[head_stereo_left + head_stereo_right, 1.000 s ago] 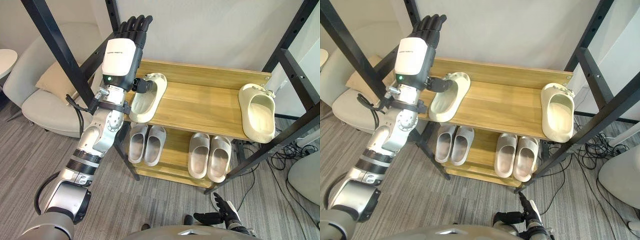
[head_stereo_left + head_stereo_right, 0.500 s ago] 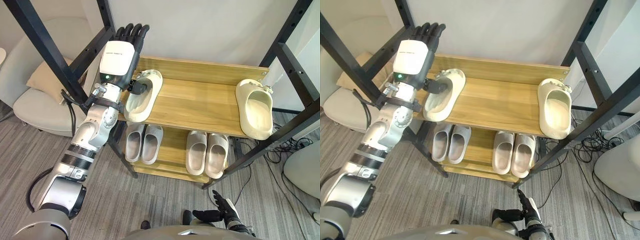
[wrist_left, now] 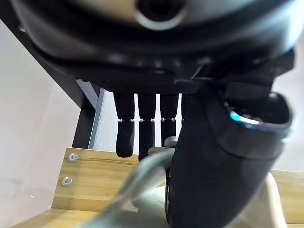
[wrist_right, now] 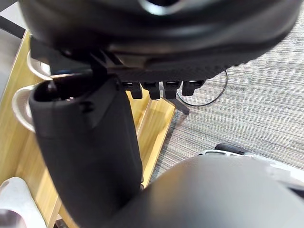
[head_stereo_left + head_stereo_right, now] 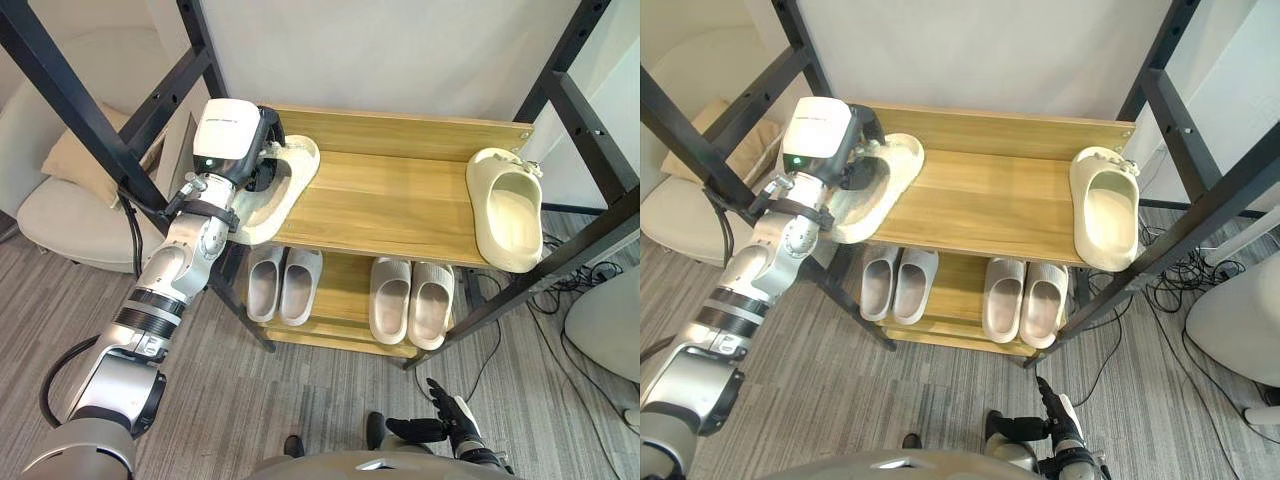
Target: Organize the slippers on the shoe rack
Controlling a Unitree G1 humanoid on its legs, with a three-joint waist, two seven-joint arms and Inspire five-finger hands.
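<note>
A cream slipper (image 5: pixel 272 205) lies slanted at the left end of the wooden shoe rack's top shelf (image 5: pixel 390 200), its heel at the shelf's front edge. My left hand (image 5: pixel 228 135) is curled in at it. In the left wrist view the slipper's rim (image 3: pixel 137 183) sits pinched between the thumb and the fingers (image 3: pixel 145 133). Its cream mate (image 5: pixel 508 215) lies at the shelf's right end. My right hand (image 5: pixel 445 428) hangs low over the floor with its fingers spread, holding nothing.
Two pairs of grey slippers (image 5: pixel 283 283) (image 5: pixel 410 300) fill the lower shelf. Black frame posts (image 5: pixel 70 90) (image 5: pixel 590 130) cross in front of both sides of the rack. A beige armchair (image 5: pixel 60 205) stands to the left. Cables (image 5: pixel 575 285) lie on the carpet to the right.
My left hand has lowered and its fingers have curled in at the slipper. The slipper has turned, its heel swinging a little left along the shelf's front edge. The camera has shifted too.
</note>
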